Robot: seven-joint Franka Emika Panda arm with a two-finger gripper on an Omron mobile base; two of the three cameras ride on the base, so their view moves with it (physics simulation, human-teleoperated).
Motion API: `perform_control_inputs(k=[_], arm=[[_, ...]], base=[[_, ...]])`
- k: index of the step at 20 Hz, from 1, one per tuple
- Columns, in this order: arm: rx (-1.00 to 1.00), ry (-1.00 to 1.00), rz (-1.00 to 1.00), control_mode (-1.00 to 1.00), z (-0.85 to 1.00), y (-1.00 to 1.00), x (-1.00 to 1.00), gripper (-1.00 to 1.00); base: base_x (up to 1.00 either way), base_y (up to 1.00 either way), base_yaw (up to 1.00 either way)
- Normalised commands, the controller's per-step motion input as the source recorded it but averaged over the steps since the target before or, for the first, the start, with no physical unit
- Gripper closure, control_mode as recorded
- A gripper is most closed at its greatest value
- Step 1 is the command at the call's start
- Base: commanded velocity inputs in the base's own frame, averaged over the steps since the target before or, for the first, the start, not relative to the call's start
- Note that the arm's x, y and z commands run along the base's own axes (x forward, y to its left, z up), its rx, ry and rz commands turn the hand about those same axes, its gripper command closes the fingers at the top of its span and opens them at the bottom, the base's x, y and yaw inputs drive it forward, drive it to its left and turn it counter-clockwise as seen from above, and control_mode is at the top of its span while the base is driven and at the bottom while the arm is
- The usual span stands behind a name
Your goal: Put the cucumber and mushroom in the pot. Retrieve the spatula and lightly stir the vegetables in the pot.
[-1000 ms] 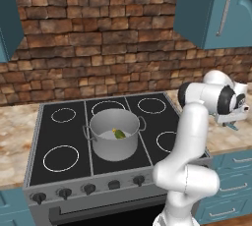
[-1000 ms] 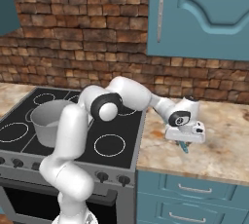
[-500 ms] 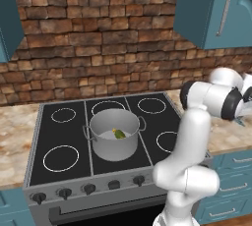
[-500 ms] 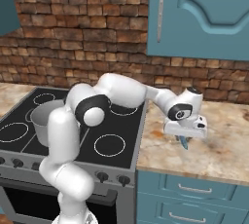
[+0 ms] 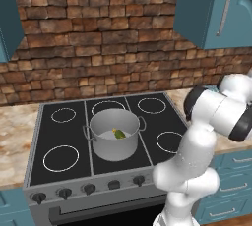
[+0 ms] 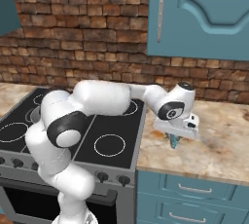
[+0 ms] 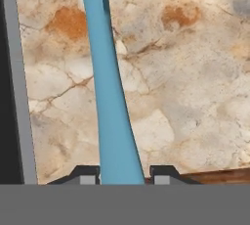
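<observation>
1. A brown brick wall is running across the far side of the kitchen.
2. Teal upper cabinets with slim metal handles are hanging at the right.
3. A black stove with white burner rings and front knobs is sitting between beige marbled counters.
4. Teal drawers are lining the near front below the right counter.

Teal spatula between the fingers; cucumber inside the steel pot
</observation>
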Motion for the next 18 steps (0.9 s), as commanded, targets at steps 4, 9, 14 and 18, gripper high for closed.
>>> perform_control_inputs(k=[4, 9, 14, 18], arm=[[0.0, -0.15, 0.02, -1.0, 0.19, 0.42, -0.47, 1.0], [0.05, -0.25, 0.0, -1.0, 0.18, 0.59, -0.47, 1.0], [0.17, -0.2, -0.09, -1.0, 0.48, 0.59, -0.4, 1.0], [0.24, 0.18, -0.33, -1.0, 0.56, 0.43, -0.35, 1.0]], base=[[0.0, 0.0, 0.0], [0.0, 0.0, 0.0], [0.0, 0.0, 0.0], [0.0, 0.0, 0.0]])
